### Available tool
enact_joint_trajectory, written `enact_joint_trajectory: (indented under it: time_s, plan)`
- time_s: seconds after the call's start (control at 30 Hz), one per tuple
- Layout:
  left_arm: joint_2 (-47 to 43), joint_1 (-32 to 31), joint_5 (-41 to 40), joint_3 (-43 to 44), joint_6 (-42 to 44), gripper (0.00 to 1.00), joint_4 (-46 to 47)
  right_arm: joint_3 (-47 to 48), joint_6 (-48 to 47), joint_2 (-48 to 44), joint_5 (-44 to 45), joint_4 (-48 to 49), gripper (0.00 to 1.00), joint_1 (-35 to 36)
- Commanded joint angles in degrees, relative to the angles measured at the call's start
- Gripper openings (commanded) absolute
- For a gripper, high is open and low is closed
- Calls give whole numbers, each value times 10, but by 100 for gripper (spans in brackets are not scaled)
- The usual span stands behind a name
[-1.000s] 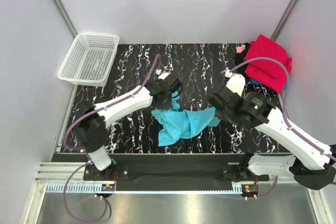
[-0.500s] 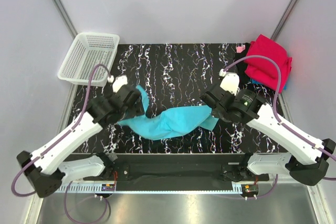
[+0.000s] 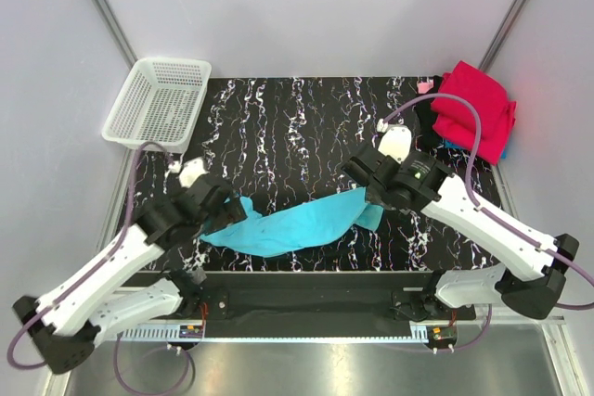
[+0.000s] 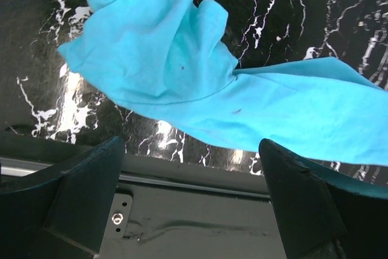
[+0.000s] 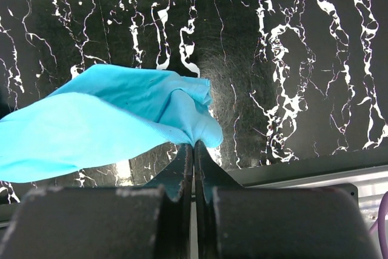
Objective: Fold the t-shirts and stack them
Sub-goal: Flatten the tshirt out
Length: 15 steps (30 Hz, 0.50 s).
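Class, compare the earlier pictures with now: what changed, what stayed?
The left tool swung left and nearer, pulling the bunched turquoise shirt into a long band; it now stands open. The right tool stays shut on the shirt. Unmoved: red shirt, basket.

black white-veined table [image 3: 316, 118] between pale grey walls [image 3: 306, 6]

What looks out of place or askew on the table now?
The turquoise t-shirt forms a wrinkled band, not spread flat. Only the right gripper pinches it, at one end; the left gripper is open, holding nothing.
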Motion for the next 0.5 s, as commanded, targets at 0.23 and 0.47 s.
enact_joint_trajectory:
  time_s: [0.23,0.47]
  plan:
    - [192,120,97,54,90,93,152,-28,13,-19,-8,29,0,3]
    - [257,211,164,58,131,77,174,-51,15,-34,-21,40,0,4]
